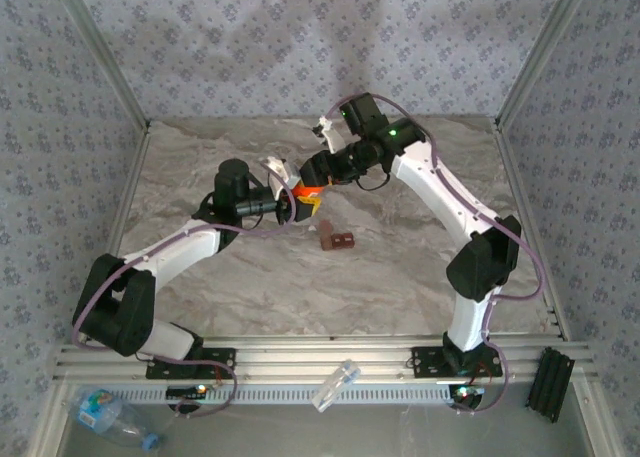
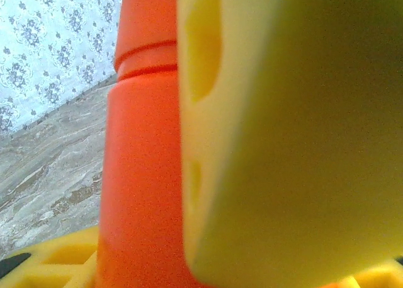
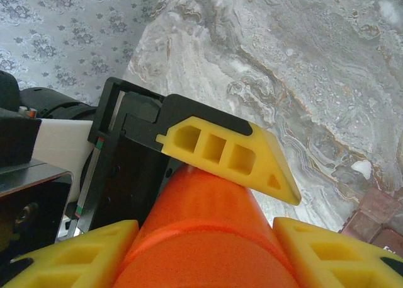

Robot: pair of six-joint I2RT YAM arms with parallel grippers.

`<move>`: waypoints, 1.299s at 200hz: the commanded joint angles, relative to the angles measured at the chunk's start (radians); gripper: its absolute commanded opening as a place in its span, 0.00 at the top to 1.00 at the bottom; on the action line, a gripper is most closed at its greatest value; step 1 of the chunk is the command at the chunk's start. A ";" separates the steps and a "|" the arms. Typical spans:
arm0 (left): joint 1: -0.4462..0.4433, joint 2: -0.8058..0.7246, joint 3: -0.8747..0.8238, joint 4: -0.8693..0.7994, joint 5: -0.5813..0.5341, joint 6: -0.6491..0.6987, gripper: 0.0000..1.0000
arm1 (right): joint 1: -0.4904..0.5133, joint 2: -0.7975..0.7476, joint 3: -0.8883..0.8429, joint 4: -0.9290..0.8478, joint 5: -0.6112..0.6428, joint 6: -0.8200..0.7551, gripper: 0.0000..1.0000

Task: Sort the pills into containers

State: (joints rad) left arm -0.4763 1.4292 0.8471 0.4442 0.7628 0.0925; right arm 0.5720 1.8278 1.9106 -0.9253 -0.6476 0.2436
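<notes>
Reading the blue label on the water bottle (image 1: 110, 414) does not work. It is too small and fuzzy from the top camera. That bottle lies on its side at the near left corner, in front of the arms.

The orange bottle (image 1: 308, 190) is up above the middle of the table (image 1: 420, 277), between the two grippers. The right gripper (image 3: 206, 228) is closed on it, with a yellow finger (image 3: 75, 256) pressed on each side.

The left gripper (image 1: 291, 206) meets the orange bottle from the other side. In the right wrist view one of its fingers (image 3: 227, 152) lies against the bottle. The other one is hidden behind it, so I cannot tell if this gripper squeezes or only touches.

The left wrist view is very close and blurry. The orange bottle (image 2: 141, 174) stands tall there with a groove around it near the top. A big yellow finger (image 2: 283, 143) covers its right half.

A small brown box (image 1: 337, 240) lies on the table near the grippers, apart from the orange bottle. What is inside is too small to see. In the right wrist view it is cut off at the edge (image 3: 378, 222).

A clear thing (image 1: 337, 385) lies between the arm bases — hard to make out.
</notes>
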 commanded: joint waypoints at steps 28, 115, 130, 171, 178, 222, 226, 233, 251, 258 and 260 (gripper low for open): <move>-0.001 0.002 0.077 -0.053 -0.084 -0.078 1.00 | -0.043 -0.096 -0.049 0.041 0.011 0.028 0.36; 0.000 -0.069 0.091 -0.173 -0.174 -0.026 1.00 | -0.144 -0.385 -0.365 0.201 0.235 0.110 0.00; -0.002 -0.085 0.084 -0.181 -0.167 -0.022 1.00 | -0.144 -0.410 -0.419 0.279 0.235 0.159 0.00; -0.018 -0.101 0.085 -0.226 -0.108 0.031 1.00 | -0.138 -0.474 -0.582 0.587 0.199 0.343 0.03; -0.024 -0.100 0.088 -0.238 -0.097 0.040 1.00 | -0.133 -0.483 -0.608 0.639 0.208 0.376 0.06; -0.076 -0.054 0.139 -0.320 -0.074 0.073 1.00 | -0.069 -0.534 -0.736 0.851 0.325 0.564 0.18; -0.079 -0.050 0.142 -0.322 -0.074 0.075 1.00 | -0.062 -0.535 -0.746 0.854 0.335 0.572 0.18; -0.085 -0.041 0.146 -0.320 -0.075 0.074 1.00 | -0.052 -0.535 -0.755 0.858 0.353 0.583 0.19; -0.093 -0.024 0.157 -0.317 -0.082 0.074 1.00 | -0.030 -0.542 -0.777 0.873 0.392 0.603 0.19; -0.094 -0.019 0.158 -0.317 -0.085 0.071 1.00 | -0.023 -0.543 -0.784 0.877 0.398 0.611 0.19; -0.095 -0.017 0.160 -0.315 -0.086 0.070 1.00 | -0.020 -0.543 -0.786 0.876 0.399 0.611 0.19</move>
State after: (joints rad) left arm -0.5644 1.3903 0.9665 0.1303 0.6579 0.1425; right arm 0.5289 1.3087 1.1568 -0.1219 -0.3233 0.7834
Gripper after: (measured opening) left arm 0.553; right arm 0.809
